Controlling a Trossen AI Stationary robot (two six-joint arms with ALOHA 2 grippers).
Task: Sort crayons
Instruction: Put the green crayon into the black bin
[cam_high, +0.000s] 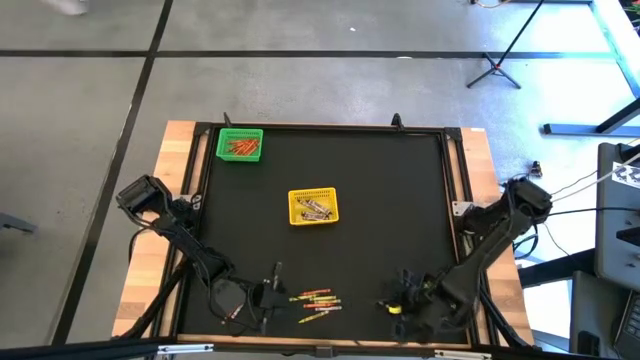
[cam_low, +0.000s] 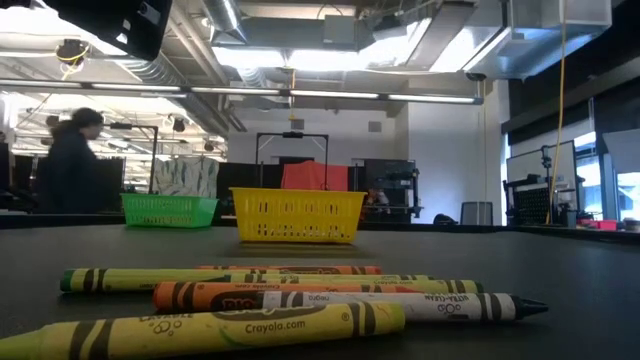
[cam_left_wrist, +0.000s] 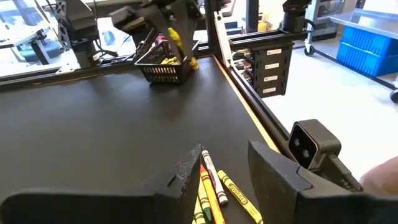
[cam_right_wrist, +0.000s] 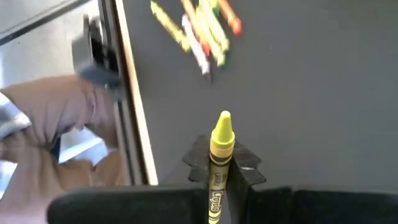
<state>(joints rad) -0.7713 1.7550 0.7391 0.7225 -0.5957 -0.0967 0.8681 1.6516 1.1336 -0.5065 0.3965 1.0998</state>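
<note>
Nearest you, at the front edge of the black surface (cam_high: 330, 240), lies a small cluster of loose crayons (cam_high: 318, 303): yellow, orange, green and a white-wrapped one, lying roughly side by side and touching (the low view shows them stacked across its foreground, with the yellow one closest to the lens).

Your left end effector (cam_high: 268, 295) sits just beside that cluster, on its left in the overhead view. Its fingers (cam_left_wrist: 186, 168) stand apart with nothing between them, and the crayons show through the gap in the left wrist view.

Your right end effector (cam_high: 397, 305) hovers near the front edge too, to the right of the cluster and apart from it. It is clamped narrowly on a single yellow crayon (cam_right_wrist: 219, 158), which stands out past the fingers with its tip pointing ahead (the loose cluster appears beyond it in the right wrist view). The left wrist view also shows a black mesh basket (cam_left_wrist: 163, 67) below this end effector.

Farther back, near the middle of the surface, stands a yellow basket (cam_high: 313, 206) with some pale items in it; you cannot tell what they are. Farthest, at the back left corner, a green basket (cam_high: 240, 145) holds orange-red sticks.

Beyond the surface, a person (cam_low: 70, 160) stands at the left of the room.
</note>
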